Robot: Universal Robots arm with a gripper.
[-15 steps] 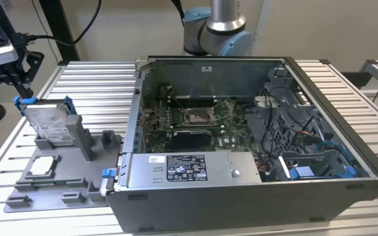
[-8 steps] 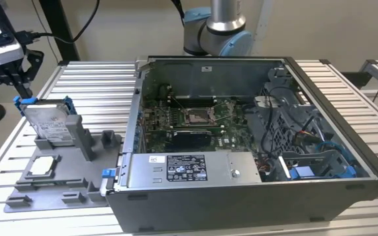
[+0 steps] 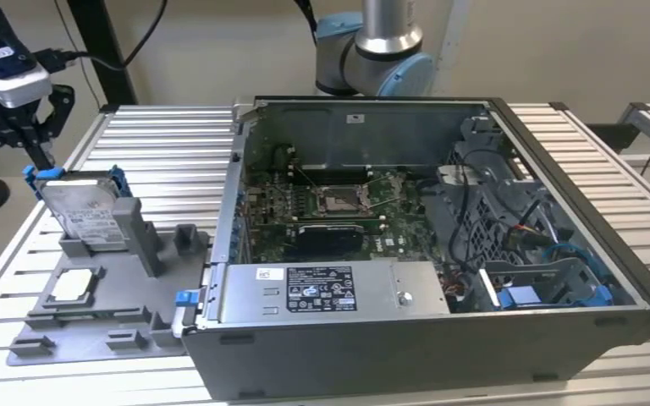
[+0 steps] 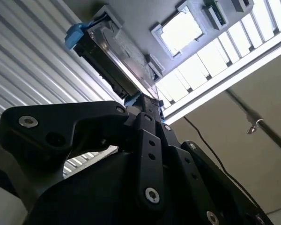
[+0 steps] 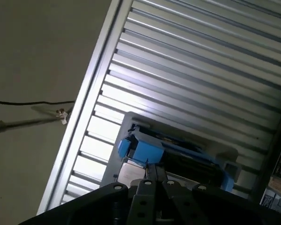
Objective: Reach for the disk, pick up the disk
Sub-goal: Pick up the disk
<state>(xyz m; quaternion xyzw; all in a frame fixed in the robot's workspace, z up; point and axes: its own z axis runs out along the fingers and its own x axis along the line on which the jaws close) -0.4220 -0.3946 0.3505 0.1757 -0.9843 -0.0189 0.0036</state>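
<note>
Reach is done, as I judge it; the lift is not. In the exterior view the tool (image 3: 41,163) hangs at the far side on the exterior view's left, above the grey holder (image 3: 133,245) that lies on the slatted counter (image 3: 156,144). Its tip is down at the upper corner of the disk (image 3: 82,211).

The disk stands on its edge in the holder and leans a little, w/ the label face toward the camera and the blue frame (image 3: 43,175) around its edges. Its lower edge sits in the holder's slot, so it is not yet picked up.

State of the tool: the two fingers (image 3: 40,152) are drawn close together, w/ approx. no gap between them, and they meet right at the upper corner of the blue frame. Both wrist views agree. In the second wrist view the tool (image 4: 139,101) narrows to one tip that touches the blue end of the disk (image 4: 114,61). In the first wrist view the tool (image 5: 152,171) meets the blue frame (image 5: 147,152) in the same way. So I read it as clenched on the disk's frame, i.e. the grasp seems made; how firm it is I cannot tell.

Other things are not involved. A small white-topped chip (image 3: 71,285) lies flat in the holder, apart from the tool. The open computer case (image 3: 415,338) stands just beside the holder, on the exterior view's right.

Left of the task: the pick-up itself, since the disk is not out of the slot.
</note>
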